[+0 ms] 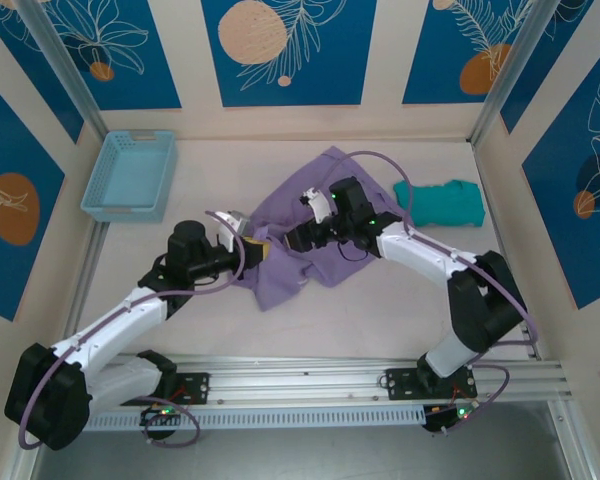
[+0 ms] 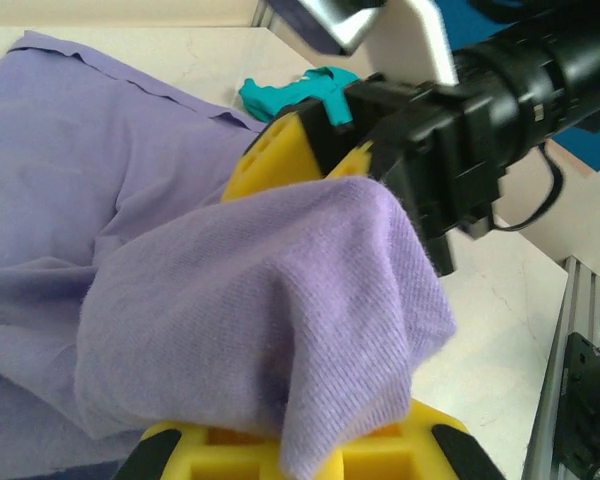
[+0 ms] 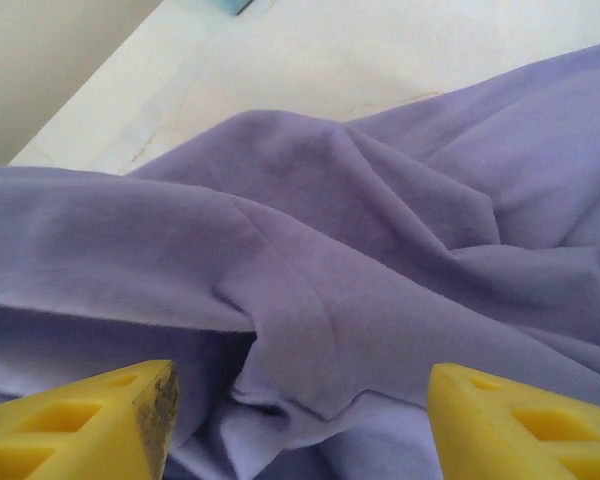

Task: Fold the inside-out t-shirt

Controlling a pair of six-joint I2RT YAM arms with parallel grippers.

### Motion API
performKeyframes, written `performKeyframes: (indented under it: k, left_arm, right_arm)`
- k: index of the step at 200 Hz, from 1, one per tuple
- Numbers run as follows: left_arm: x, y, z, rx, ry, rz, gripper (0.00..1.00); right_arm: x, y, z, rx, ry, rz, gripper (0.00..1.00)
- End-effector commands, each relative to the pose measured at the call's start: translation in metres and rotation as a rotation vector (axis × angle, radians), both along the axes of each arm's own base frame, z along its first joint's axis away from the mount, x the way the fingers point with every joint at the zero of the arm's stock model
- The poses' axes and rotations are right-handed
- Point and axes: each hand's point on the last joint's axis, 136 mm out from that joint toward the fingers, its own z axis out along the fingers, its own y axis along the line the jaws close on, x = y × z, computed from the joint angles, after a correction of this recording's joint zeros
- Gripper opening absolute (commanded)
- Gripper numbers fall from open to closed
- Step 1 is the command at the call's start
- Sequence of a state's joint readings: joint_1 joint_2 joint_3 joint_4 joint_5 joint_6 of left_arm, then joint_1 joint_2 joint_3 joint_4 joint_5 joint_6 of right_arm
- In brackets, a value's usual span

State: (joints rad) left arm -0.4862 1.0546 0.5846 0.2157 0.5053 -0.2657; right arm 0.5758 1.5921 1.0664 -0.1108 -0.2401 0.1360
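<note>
at mid-table, the left gripper (image 1: 259, 247) pinches the lavender t-shirt (image 1: 285, 283) tight; the right gripper (image 3: 300, 400) gapes above it, holding nothing.

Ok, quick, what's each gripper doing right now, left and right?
Left gripper: shut, pinching a fold of the lavender-purple soft thin t-shirt.
Right gripper: open, fingers spread over that t-shirt, holding nothing.

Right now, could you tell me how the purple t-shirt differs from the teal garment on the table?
The purple t-shirt is much larger than the teal garment. The t-shirt lies crumpled mid-table, a fold pinched in the left gripper; the teal garment lies folded off to the right, untouched. Both are soft cloth on the table.
</note>
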Motion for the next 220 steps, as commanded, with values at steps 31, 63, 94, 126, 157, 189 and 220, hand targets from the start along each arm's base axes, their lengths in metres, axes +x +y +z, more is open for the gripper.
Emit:
performKeyframes:
  k: [31, 63, 94, 126, 157, 189, 220]
  left_arm:
    - [-0.005, 0.003, -0.003, 0.016, -0.019, -0.016, 0.0]
    - [0.01, 0.02, -0.026, 0.078, 0.046, 0.127, 0.0]
    - [0.025, 0.04, -0.064, 0.201, 0.154, 0.267, 0.08]
    - [0.027, 0.038, -0.074, 0.277, 0.19, 0.254, 0.28]
    - [0.015, 0.034, -0.046, 0.288, 0.068, 0.237, 0.53]
    - [-0.001, 0.013, -0.013, 0.318, -0.084, 0.148, 0.66]
    - [0.011, -0.005, 0.0, 0.388, -0.139, 0.103, 0.69]
  right_arm:
    - [0.002, 0.037, -0.001, 0.064, -0.04, 0.141, 0.59]
    - [0.014, 0.014, 0.025, 0.095, -0.032, 0.013, 0.1]
    - [-0.005, -0.009, 0.068, 0.277, 0.001, -0.011, 0.0]
    - [-0.018, -0.012, 0.079, 0.318, 0.025, -0.02, 0.0]
    - [-0.017, -0.013, 0.074, 0.3, 0.068, -0.044, 0.0]
    - [-0.021, -0.009, 0.071, 0.276, 0.09, -0.037, 0.0]
    - [-0.024, -0.01, 0.069, 0.265, 0.1, -0.031, 0.0]
